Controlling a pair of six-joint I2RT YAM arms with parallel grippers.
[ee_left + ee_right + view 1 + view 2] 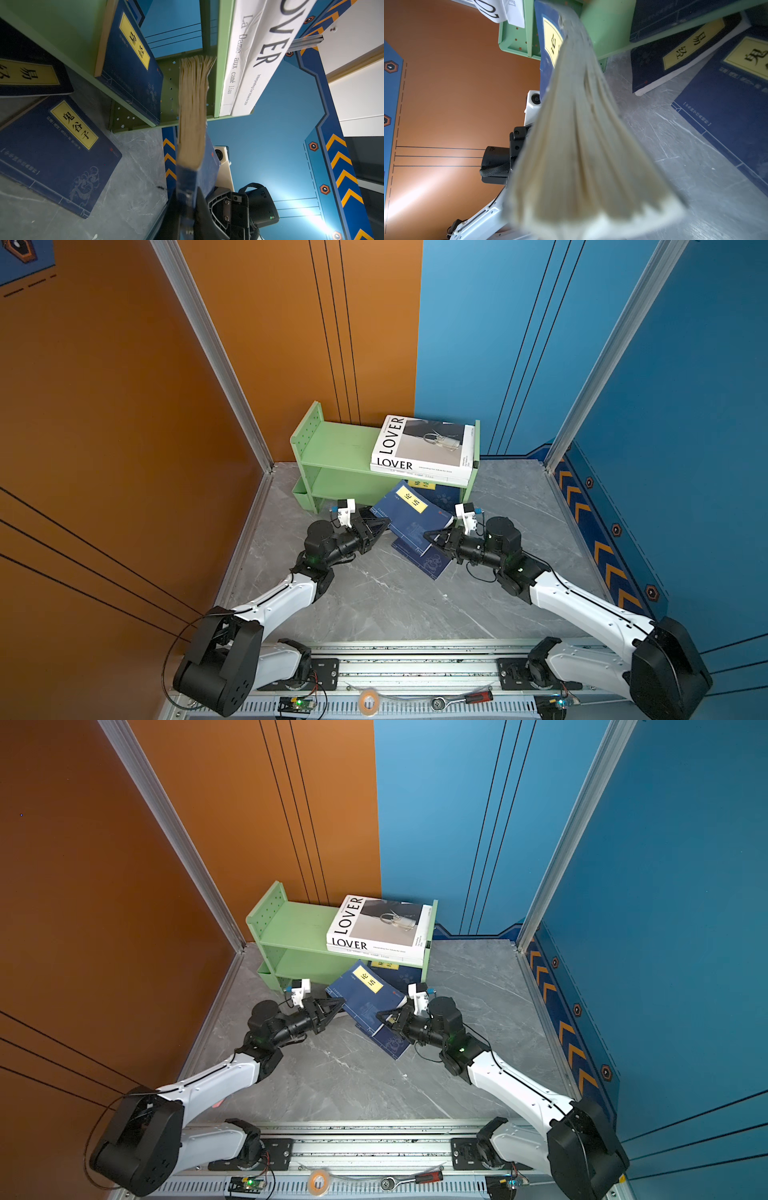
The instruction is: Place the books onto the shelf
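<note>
The left hand (381, 526) is seen clamped on one end of the navy book (409, 512), the right hand (429, 536) on the other. The book is held tilted above the tabletop (374, 605), just before the shelf (332, 443), and the LOVER book (419, 443) is laid on the top tier.

Shelf (332, 448) is set at the back of the surface (374, 605). On the upper tier's right end, LOVER book (424, 443) is stacked flat on a second large book (415, 477). A third book (133, 62) is lodged in the lower tier beneath. Before the shelf, a held book (409, 514) is gripped between left fingers (376, 526) and right fingers (436, 536), above a fifth book (428, 562) laid flat on the surface.
</note>
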